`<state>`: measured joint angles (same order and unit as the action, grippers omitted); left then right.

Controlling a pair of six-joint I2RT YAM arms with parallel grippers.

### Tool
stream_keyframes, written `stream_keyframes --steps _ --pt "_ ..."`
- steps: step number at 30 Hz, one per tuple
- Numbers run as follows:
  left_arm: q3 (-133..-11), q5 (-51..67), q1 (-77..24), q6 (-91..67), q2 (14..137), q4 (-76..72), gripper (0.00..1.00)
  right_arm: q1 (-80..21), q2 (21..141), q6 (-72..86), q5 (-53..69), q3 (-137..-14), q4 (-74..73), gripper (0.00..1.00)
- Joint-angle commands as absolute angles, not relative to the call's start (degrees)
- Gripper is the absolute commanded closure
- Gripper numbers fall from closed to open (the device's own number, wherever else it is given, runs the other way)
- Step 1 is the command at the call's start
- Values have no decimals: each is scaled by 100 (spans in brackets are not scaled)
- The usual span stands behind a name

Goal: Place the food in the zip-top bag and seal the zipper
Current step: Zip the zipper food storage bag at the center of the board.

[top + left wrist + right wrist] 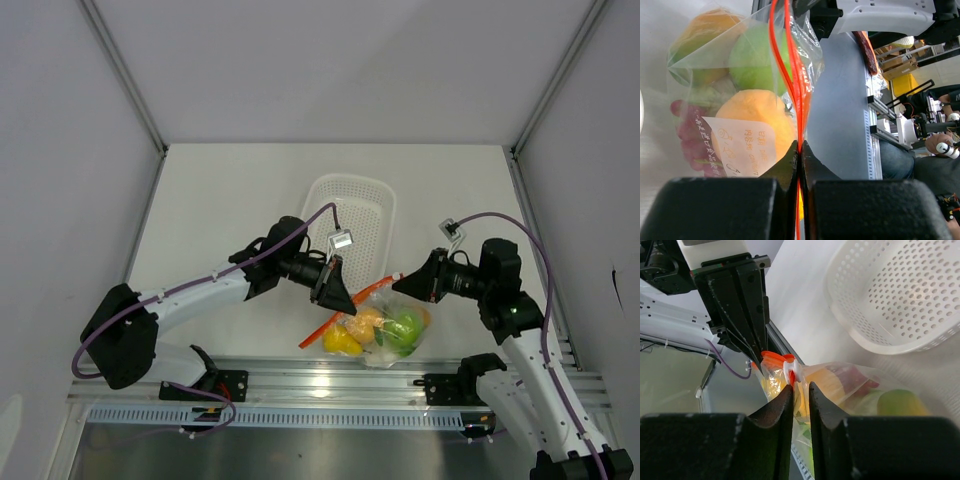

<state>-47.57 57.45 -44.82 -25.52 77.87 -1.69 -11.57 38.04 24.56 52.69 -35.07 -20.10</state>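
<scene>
Bag [380, 358] of food [405, 328] at table's [220, 230] near edge, mid-seal. L gripper [800, 145] is clamped on zipper [792, 75]. R gripper [800, 384] sits nearly closed at white slider [796, 371], grip unclear. You'd hold L end taut & draw R straight along strip, 1 steady pass.

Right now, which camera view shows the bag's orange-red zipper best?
The left wrist view: the zipper runs long and sharp from the shut left pincer. The top view shows only a thin, distant strip; the right wrist view shows a short end by the right pincer.
</scene>
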Motion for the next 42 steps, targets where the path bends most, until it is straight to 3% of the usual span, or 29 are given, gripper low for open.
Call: stream_keyframes --steps 1,4,6,13,16,17,20,23,34,42 --pt "-4781 5977 -4421 -2593 7691 -448 99 -1187 3841 2364 5177 -3700 -2013 79" --pt "-4729 5977 -4421 -2593 7708 -448 99 -1195 3779 2373 5150 -3630 -2013 84" --pt "-4711 6003 -4421 -2593 7717 -457 99 -1187 3762 2391 5107 -3604 -2004 100" --pt "-4772 5950 -4430 -2496 7656 -317 99 -1195 3815 2602 5203 -3700 -1740 100" --pt "-4799 5828 -4430 -2356 7498 -185 84 -1195 3797 2732 5264 -3762 -1671 100" --pt "-4799 5801 -4430 -2321 7401 -185 71 -1195 3788 2803 5308 -3770 -1600 100" --pt "-4860 5775 -4430 -2207 7269 -124 52 -1195 3735 2997 5493 -3832 -1231 100" --pt "-5044 5556 -4430 -2162 7154 -53 43 -1204 3823 2840 5634 -4016 -1362 100" --pt "-6441 4834 -4430 -2724 7839 -404 36 -1336 3885 2584 5985 -4052 -1477 100" --pt "-7137 5088 -4728 -2566 8490 -228 40 -1564 3841 2690 5889 -4078 -1327 100"
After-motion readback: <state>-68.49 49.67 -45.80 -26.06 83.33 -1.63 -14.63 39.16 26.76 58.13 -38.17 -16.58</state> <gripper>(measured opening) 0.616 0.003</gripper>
